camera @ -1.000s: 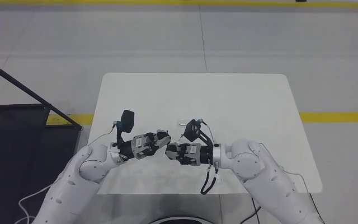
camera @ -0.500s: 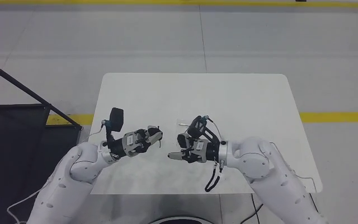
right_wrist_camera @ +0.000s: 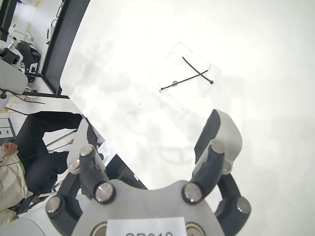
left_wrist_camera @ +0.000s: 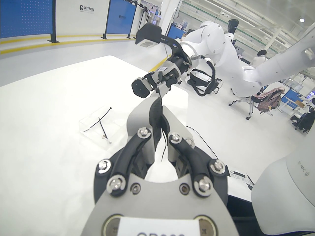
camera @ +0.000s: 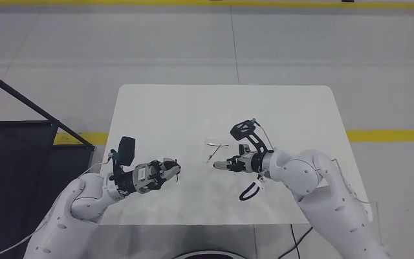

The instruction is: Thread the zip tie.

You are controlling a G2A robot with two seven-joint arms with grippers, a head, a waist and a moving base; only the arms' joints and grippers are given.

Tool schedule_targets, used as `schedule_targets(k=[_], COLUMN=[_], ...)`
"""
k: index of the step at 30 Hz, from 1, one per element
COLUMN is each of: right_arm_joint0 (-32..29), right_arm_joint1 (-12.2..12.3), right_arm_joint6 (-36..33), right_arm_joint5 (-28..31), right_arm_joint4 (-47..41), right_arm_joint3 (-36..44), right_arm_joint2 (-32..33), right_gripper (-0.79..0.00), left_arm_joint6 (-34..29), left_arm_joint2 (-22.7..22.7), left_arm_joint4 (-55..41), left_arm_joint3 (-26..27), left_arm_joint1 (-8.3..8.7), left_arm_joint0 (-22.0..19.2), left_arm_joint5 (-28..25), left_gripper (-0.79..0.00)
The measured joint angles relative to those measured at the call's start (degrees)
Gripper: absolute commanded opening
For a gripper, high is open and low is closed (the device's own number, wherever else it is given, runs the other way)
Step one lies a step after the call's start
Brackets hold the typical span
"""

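White tabletop (camera: 291,110) in an open hall is carrying a clear tray (right_wrist_camera: 193,56) with two spare ties (right_wrist_camera: 199,72) crossing. Left end effector (left_wrist_camera: 158,104) is pinching one black zip tie (left_wrist_camera: 162,146), light, springy, slick, probably best held near its head; right end effector (right_wrist_camera: 147,124) is hovering open, empty. Left wrist view is resolving the strand, thin but visible from above.
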State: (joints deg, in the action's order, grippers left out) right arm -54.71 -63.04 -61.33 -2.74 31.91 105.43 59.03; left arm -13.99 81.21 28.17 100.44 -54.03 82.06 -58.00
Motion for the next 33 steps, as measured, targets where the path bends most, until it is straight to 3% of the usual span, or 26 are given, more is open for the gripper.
schedule_targets(k=[7, 11, 15, 19, 22, 33], right_arm_joint0=[-0.15, 1.06, 5.02, 8.71, 10.90, 15.19], right_arm_joint1=[0.00, -0.65, -2.01, -3.35, -4.32, -6.25], right_arm_joint6=[0.22, -0.46, -2.80, -3.63, -3.52, -2.50], right_arm_joint5=[-0.17, -8.19, -16.53, -20.94, -23.07, -23.54], right_arm_joint4=[0.36, 6.41, 8.38, 8.66, 7.50, 3.53], right_arm_joint3=[-0.08, -0.47, -3.37, -7.77, -10.96, -19.39], right_arm_joint2=[-0.16, -3.28, -7.15, -10.11, -11.41, -12.16], right_gripper=[0.000, -0.012, -0.163, -0.354, -0.446, -0.471], left_arm_joint6=[-0.03, 0.30, 1.87, 1.94, 1.93, 1.93], left_arm_joint2=[-0.02, -0.39, -0.53, -0.56, -0.56, -0.55], left_arm_joint4=[-0.02, 0.52, 0.43, 0.50, 0.50, 0.50], left_arm_joint3=[0.04, 0.94, -0.11, -0.17, -0.16, -0.16], left_arm_joint1=[-0.01, -0.13, -0.31, -0.33, -0.32, -0.32], left_arm_joint0=[0.00, 0.12, -0.17, -0.19, -0.19, -0.19], left_arm_joint5=[0.04, 1.39, 1.50, 1.52, 1.52, 1.51], left_gripper=[-0.785, -0.785, -0.785, -0.785, -0.785, -0.785])
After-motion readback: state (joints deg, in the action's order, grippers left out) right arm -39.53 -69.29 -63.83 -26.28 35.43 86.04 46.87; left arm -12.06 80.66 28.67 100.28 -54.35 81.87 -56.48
